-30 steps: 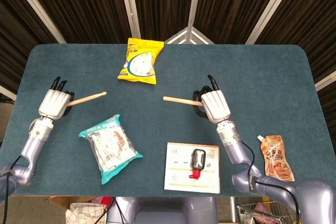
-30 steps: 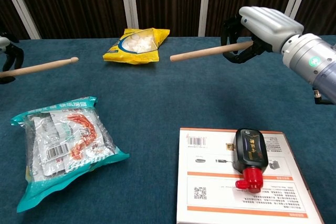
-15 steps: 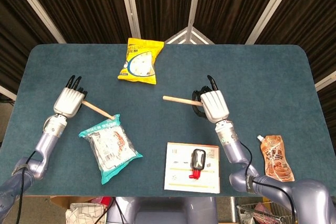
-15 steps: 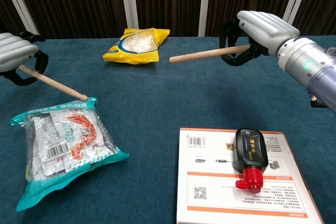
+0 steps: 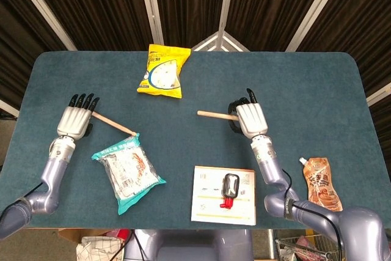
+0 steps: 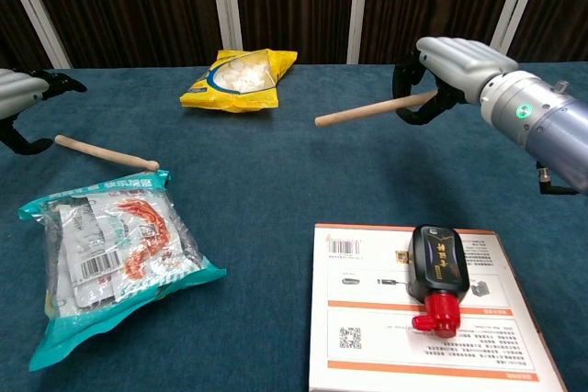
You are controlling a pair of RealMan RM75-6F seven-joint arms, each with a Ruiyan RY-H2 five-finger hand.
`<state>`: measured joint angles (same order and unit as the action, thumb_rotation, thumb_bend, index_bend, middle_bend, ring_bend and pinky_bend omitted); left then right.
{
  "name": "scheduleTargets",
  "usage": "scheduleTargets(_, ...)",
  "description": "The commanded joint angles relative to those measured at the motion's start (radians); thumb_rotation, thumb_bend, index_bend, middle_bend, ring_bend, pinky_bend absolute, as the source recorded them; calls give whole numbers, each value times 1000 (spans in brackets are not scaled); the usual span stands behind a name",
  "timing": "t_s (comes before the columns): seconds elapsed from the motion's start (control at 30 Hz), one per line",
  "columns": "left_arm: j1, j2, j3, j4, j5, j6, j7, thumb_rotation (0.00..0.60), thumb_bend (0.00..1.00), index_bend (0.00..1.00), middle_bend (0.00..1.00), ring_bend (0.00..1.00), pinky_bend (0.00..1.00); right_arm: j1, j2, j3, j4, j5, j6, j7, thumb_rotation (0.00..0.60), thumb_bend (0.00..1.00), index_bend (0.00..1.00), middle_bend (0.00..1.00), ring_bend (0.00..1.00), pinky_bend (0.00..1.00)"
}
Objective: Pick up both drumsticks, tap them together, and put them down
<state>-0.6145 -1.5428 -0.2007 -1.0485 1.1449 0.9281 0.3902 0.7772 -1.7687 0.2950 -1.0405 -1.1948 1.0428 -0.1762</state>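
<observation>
Nearest the robot lay one printed card (image 6: 432, 319) with one small black bottle with a red cap (image 6: 437, 273) on it, one teal-edged snack packet (image 6: 110, 250) to the left, and one brown spout pouch (image 5: 319, 181) far right. Beyond these, the left drumstick (image 6: 106, 152) lay on the table (image 5: 201, 77), its tip just beside the snack packet's top edge, while the left robot hand (image 5: 76, 119) hung over its butt end with fingers spread and nothing in its grasp. The right robot hand (image 5: 250, 118) held the right drumstick (image 5: 215, 113) by its tip end, fingers curled around it, the stick above the table and pointing toward the middle. Farthest back sat one yellow snack bag (image 5: 162, 71). So two drumsticks, two robot hands. The risk seemed to lie with the right stick: gripped only at its end, it could pivot or slip as it was lowered and roll off toward the card. On the left, lifting the open fingers carelessly might nudge the resting stick against the packet.
</observation>
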Motion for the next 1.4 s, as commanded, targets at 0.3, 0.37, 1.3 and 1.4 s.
scheduleTargets(0.3,140,323,-48,-486,-87,102,-49,600,354,0,0,0,0,-48,101,36,-174,254,-58,-251,600,236,0,53,60,0)
scheduleTargets(0.37,173,369,-36,-553,-32,147,-95,600,354,0,0,0,0,-64,142,52,-262,291,-29,-279,600,235,0,49,59,0)
scheduleTargets(1.3,634,562,210,-914,108,688,-57,600,298,0,0,0,0,-550,471,-303,-725,-297,577,-83,600,235,0,42,38,0)
scheduleTargets(1.4,652,580,229,-915,139,687,-102,600,298,0,0,0,0,-588,508,-341,-757,-343,609,-96,600,235,0,39,37,0)
